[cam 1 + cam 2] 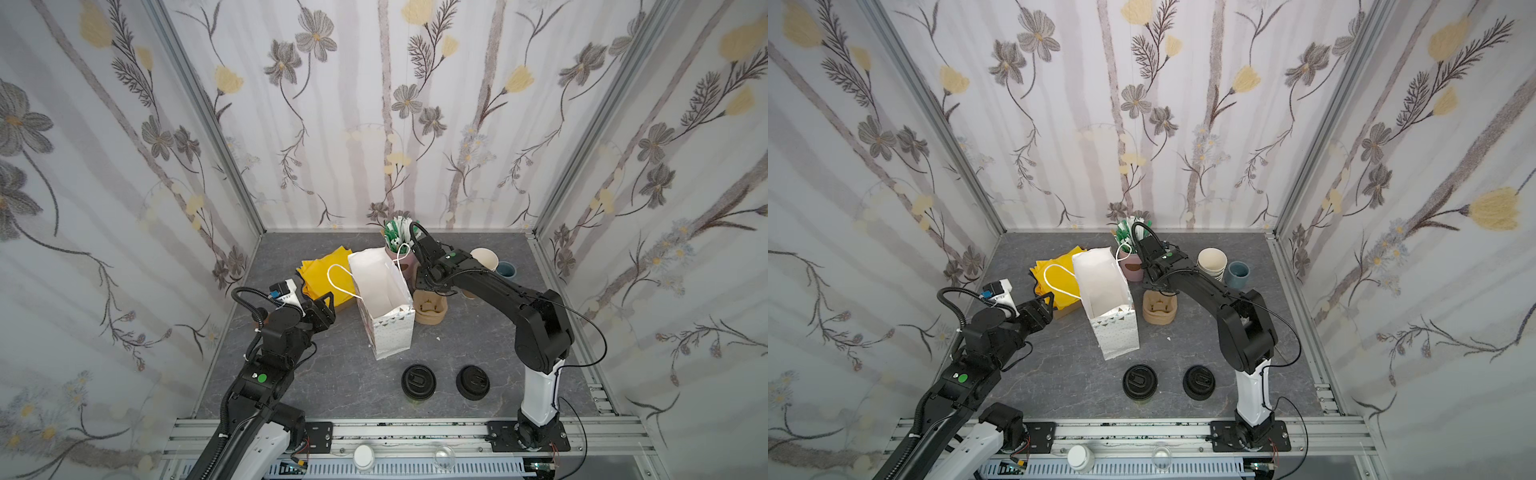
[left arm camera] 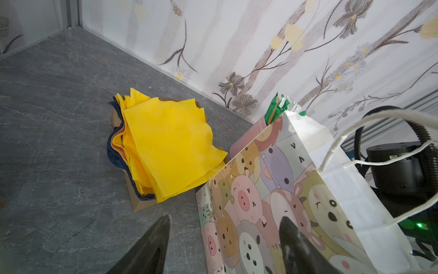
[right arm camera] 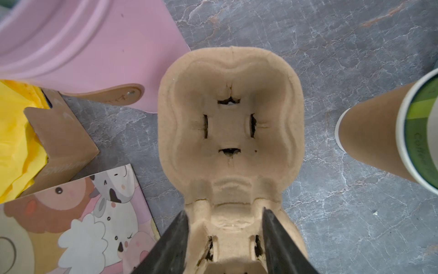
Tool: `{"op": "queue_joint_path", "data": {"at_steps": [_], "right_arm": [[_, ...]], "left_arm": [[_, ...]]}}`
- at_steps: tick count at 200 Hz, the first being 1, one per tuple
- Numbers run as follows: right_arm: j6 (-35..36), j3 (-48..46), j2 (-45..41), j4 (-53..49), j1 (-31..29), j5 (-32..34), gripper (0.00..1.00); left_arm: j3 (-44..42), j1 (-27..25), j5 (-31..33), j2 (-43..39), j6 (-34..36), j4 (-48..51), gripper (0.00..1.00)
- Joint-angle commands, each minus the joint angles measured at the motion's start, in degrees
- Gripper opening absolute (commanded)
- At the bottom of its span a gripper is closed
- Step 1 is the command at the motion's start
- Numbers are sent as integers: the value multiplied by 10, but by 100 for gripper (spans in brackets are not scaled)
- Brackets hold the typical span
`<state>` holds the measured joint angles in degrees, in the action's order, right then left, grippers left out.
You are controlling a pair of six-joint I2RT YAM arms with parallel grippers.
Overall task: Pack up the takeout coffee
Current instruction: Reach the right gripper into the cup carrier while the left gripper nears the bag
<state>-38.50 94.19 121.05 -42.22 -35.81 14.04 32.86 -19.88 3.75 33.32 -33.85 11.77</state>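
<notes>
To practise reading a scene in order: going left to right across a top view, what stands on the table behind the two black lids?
yellow napkins → white paper bag → pulp cup carrier → stack of lidless cups → blue cup

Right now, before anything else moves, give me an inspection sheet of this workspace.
Surface: grey stone-look table.
Job's things: takeout coffee upright at front; paper bag open, upright; pulp carrier beside it.
Clutter: lid pile, yellow napkins, cup stack, blue mug, stirrer pot.
Grippers: left gripper open, empty; right gripper straddles carrier, grip unclear.
Cables: black hose on left wrist; thin cable off right arm.
Surroundings: floral walls, front rail.
</notes>
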Motion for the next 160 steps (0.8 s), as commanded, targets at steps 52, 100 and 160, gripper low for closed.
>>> {"op": "queue_joint_path", "data": {"at_steps": [52, 100, 160], "right_arm": [[8, 6, 22, 15, 14, -12, 48], [11, 6, 29, 22, 16, -22, 44], [12, 12, 35, 23, 17, -23, 35]], "left_arm": [[-3, 2, -10, -18, -23, -23, 72], [-3, 2, -13, -14, -27, -23, 71], [0, 2, -13, -13, -26, -23, 71]]}}
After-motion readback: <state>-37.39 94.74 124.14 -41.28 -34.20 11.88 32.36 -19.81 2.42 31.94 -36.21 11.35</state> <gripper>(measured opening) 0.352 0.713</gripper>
